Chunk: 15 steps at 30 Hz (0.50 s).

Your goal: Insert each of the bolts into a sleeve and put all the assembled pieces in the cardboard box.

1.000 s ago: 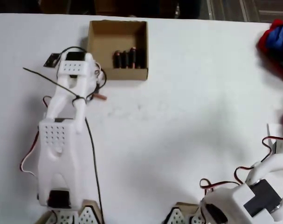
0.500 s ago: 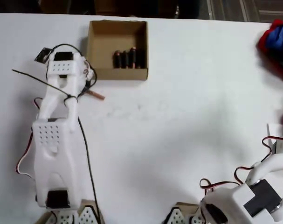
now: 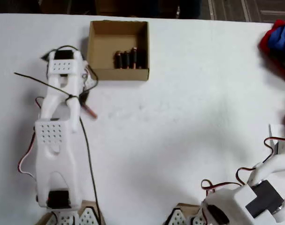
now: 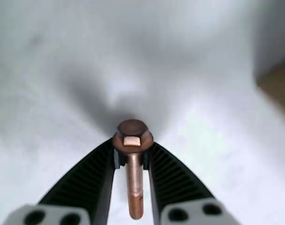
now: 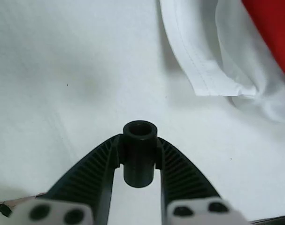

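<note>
A: Bolt (image 4: 134,187) position?
B: Clamped just under its head between the left gripper's (image 4: 132,149) jaws, shaft running back between them — over the table near the box (image 3: 97,42).
A: Sleeve (image 5: 139,164)?
B: Held between the right gripper's (image 5: 139,152) jaws, closed on its sides, bore facing the wrist camera. Assembled pieces (image 3: 128,59) lie in the box.

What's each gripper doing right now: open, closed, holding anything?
Left gripper: closed on a copper bolt.
Right gripper: closed on a black sleeve.
</note>
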Tool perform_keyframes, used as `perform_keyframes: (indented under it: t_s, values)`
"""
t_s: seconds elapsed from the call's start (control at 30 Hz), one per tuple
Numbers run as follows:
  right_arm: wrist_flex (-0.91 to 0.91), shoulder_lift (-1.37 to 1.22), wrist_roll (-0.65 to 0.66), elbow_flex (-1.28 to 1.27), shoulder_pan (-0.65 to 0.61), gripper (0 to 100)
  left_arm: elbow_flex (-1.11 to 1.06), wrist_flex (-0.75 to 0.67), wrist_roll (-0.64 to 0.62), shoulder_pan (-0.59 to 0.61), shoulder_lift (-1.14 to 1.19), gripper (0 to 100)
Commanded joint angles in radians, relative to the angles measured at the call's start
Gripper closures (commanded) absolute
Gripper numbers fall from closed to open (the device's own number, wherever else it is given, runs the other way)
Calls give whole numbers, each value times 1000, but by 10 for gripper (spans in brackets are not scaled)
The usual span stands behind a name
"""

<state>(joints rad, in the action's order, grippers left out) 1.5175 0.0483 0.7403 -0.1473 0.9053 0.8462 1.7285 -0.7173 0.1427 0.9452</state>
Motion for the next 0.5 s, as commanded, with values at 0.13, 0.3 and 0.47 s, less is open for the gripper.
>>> perform_keyframes:
  t_s: [0.13, 0.3, 0.47]
  values:
    - [12, 62, -34, 8, -48, 978, -27, 58, 385, -112, -14, 972]
    - [5, 62, -40, 8, -70, 978, -107, 55, 402, -141, -5, 969]
    - [5, 62, -41, 8, -107, 978, -113, 55, 377, -137, -5, 968]
